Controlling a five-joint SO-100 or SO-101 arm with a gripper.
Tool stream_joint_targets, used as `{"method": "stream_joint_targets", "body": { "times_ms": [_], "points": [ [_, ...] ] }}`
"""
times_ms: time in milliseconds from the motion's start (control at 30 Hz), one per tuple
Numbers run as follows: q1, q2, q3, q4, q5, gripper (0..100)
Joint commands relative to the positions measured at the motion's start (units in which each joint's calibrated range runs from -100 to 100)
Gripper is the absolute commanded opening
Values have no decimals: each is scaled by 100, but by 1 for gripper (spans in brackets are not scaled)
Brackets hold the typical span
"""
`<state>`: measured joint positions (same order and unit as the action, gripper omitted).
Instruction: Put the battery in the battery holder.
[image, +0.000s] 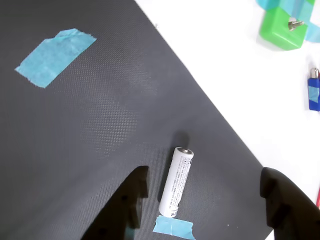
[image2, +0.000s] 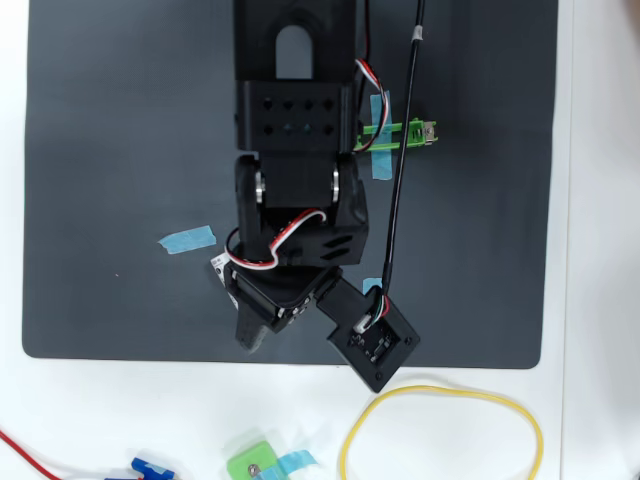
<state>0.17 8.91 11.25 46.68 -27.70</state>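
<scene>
Presently | battery (image: 176, 181) print unreadable | end effector (image: 200, 200) open, straddling it

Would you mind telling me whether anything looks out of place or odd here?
Nothing stands out. The battery lies intact on the dark mat, between the fingers of the open gripper; the battery holder sits taped down, partly hidden by the arm.

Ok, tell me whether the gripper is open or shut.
Open: in the wrist view the gripper has its two dark fingers spread apart, the battery lying untouched between them.
</scene>
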Motion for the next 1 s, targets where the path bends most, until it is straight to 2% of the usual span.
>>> {"method": "stream_joint_targets", "body": {
  "times_ms": [0, 367, 467, 500, 633, 967],
  "points": [
    [289, 26, -341, -341, -214, 23],
    [611, 281, -570, -403, -198, 23],
    [704, 0, -491, 568, -120, 23],
    [715, -188, -491, 1118, 99, 23],
    [1597, -230, -553, 961, 125, 23],
    [725, -247, -508, 830, 146, 24]
  ]
}}
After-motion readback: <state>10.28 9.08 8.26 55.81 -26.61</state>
